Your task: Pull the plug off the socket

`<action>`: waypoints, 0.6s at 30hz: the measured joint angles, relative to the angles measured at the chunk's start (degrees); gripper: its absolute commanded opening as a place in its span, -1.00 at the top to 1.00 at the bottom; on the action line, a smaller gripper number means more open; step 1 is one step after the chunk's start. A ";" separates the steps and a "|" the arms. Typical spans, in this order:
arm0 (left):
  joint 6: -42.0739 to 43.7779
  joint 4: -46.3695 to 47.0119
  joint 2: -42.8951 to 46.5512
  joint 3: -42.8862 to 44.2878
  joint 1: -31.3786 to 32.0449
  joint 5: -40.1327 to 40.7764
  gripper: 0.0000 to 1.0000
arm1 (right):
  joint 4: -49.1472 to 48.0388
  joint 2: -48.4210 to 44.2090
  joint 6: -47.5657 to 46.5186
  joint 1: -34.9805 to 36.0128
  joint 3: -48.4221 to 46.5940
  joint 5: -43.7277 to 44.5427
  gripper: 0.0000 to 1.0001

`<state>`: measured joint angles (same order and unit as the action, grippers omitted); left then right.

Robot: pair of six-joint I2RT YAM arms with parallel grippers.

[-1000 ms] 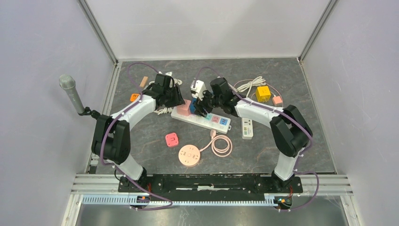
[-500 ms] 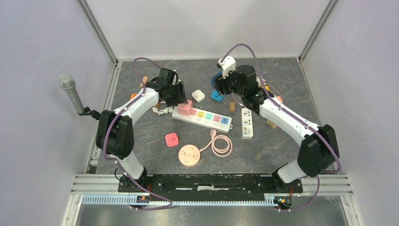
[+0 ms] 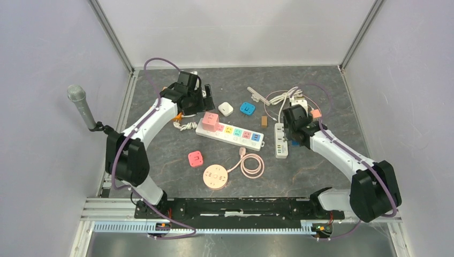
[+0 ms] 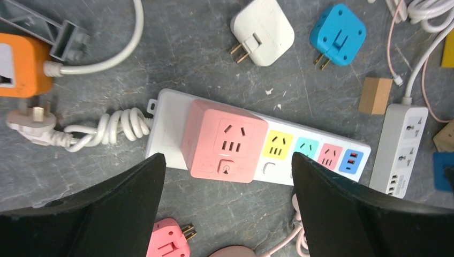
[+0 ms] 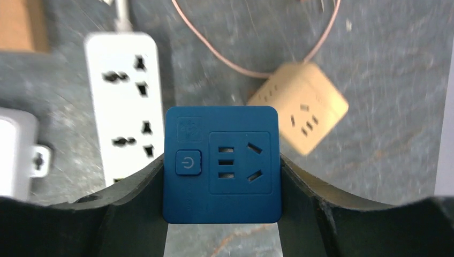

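Observation:
A dark blue cube plug (image 5: 235, 128) with a power button sits clamped between my right gripper's (image 5: 222, 171) fingers, above the table beside a small white strip (image 5: 126, 101). In the top view the right gripper (image 3: 294, 140) hangs at the right, well away from the long white socket strip (image 3: 235, 134). A pink cube plug (image 4: 225, 140) still stands plugged into that strip's (image 4: 313, 152) left end. My left gripper (image 4: 227, 160) hovers above it, jaws wide apart and holding nothing. From above, the left gripper (image 3: 201, 103) is just behind the pink cube (image 3: 210, 122).
A white adapter (image 4: 263, 31) and a light blue adapter (image 4: 338, 33) lie behind the strip. A flat pink plug (image 3: 195, 158) and a round pink socket (image 3: 215, 176) lie in front. A tan cube (image 5: 305, 107), cables and a microphone (image 3: 81, 104) are around.
The left gripper has opened wide and drawn back from the pink cube. The right arm carried the dark blue cube from the long strip up, then right, beside the small white strip.

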<state>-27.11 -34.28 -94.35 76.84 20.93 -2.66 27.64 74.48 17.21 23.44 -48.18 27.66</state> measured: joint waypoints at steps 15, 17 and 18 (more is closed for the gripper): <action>0.02 0.55 4.61 0.52 0.00 5.09 -0.91 | 8.28 -0.35 8.98 0.13 8.31 5.73 -0.30; 0.02 0.59 4.87 0.04 0.00 5.11 -0.91 | 8.13 -0.37 8.74 0.13 8.31 5.64 -0.55; 0.02 0.55 5.11 -0.31 0.00 5.11 -0.91 | 7.96 -0.44 8.55 0.11 8.31 5.31 -0.62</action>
<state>-27.09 -33.74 -89.23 76.53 20.93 2.46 35.59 74.04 25.76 23.55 -39.88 32.97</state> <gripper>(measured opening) 0.952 0.687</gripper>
